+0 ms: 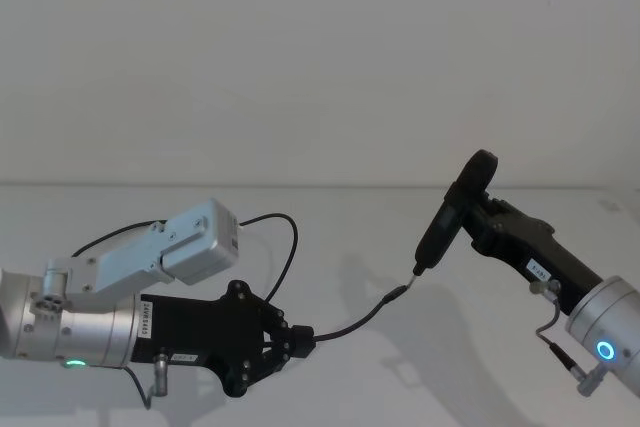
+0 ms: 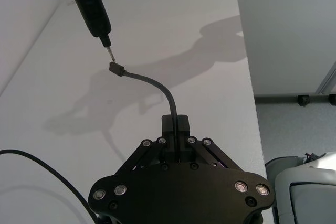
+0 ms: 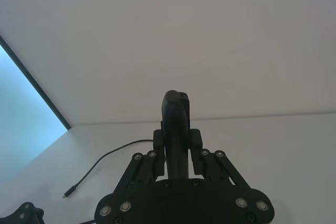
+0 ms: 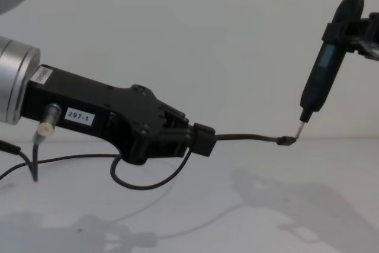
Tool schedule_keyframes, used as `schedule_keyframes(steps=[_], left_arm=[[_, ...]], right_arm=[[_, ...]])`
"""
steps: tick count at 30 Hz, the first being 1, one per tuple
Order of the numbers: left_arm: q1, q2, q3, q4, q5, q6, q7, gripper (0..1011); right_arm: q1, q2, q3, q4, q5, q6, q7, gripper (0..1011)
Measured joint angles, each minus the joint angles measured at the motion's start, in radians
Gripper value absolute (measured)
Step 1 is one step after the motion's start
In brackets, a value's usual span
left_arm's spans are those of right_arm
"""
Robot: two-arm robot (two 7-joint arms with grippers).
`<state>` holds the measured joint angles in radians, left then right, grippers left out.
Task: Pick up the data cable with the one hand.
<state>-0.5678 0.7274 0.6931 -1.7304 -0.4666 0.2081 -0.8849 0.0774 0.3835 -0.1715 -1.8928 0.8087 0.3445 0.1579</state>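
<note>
Pinching the cable (image 4: 249, 137) off the table (image 4: 308, 205) in my left gripper (image 4: 204, 140), the pickup looks done; my right gripper (image 3: 177, 148) clamps a pen-like tool (image 4: 323, 81).

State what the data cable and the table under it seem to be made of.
Data cable: looks like matte black rubber or plastic sheathing; it bends in a smooth curve from the left gripper without kinking. Table: smooth white surface with a soft sheen, likely laminate or painted board; it shows shadows but no grain.
</note>
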Motion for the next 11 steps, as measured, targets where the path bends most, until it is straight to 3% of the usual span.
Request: schedule_keyframes(steps=[11], left_arm=[[0.0,0.0,0.0,0.0,0.0,0.0,0.0,42]], right_arm=[[-0.001,0.001,0.0,-0.001,0.002,-0.001,-0.001,283]])
